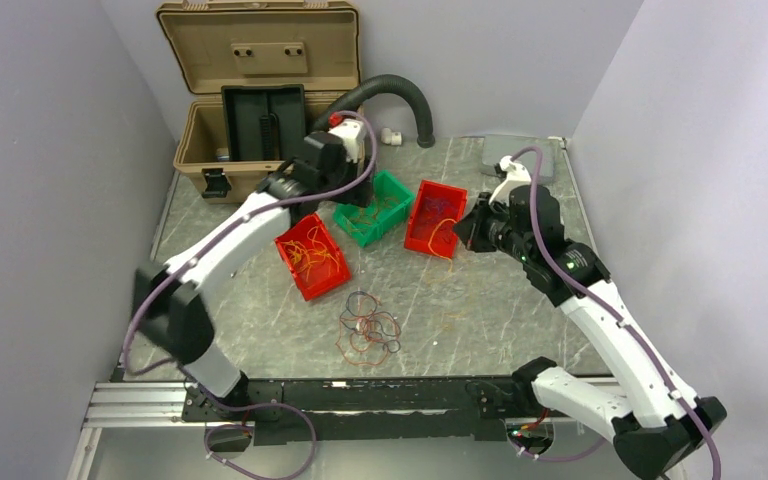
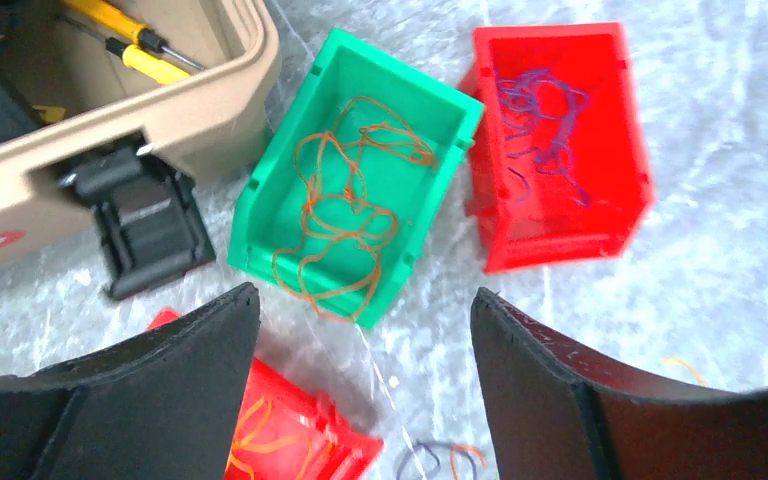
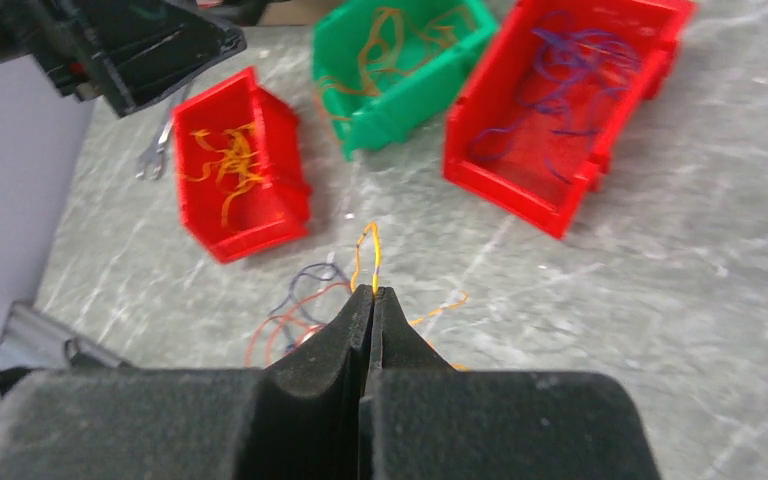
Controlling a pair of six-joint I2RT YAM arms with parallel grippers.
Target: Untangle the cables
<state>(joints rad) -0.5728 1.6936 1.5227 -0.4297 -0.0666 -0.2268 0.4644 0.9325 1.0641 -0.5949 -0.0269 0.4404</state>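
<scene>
Counted 2 red bins [image 2: 560, 245], 1 green bin [image 2: 278, 170]. L gripper [image 2: 365, 293] wide, empty; R gripper [image 3: 373, 292] pinched 1 yellow cable [image 3: 366, 232].

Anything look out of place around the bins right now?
An orange cable loop hangs over the green bin's low front lip instead of lying fully inside. Nothing else stands out.

no readable text, labels, or numbers
</scene>
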